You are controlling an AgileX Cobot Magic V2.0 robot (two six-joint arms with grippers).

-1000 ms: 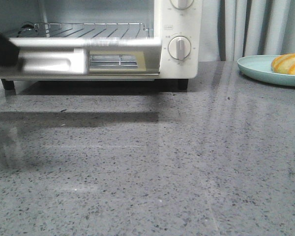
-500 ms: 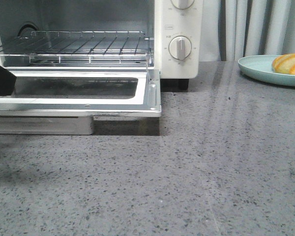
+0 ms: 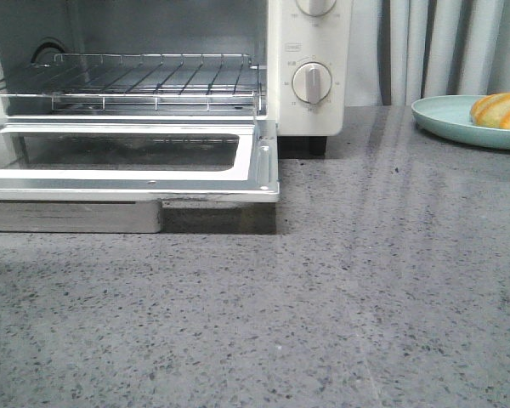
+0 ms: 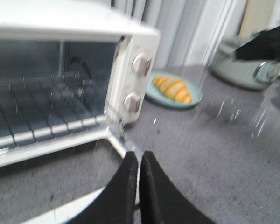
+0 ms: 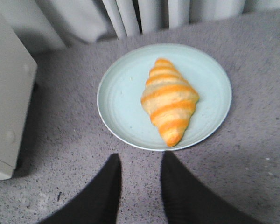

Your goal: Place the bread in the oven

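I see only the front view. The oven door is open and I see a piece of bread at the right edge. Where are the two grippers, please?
Observer: The right gripper is open above the counter, just short of the plate, with nothing between its fingers.
Operator: Is the bread whole? My view cuts it off.
Observer: Yes. The bread is a whole striped croissant and lies alone on the plate.
Operator: And the left gripper?
Observer: The left gripper is shut and empty, out in front of the open door of the oven.
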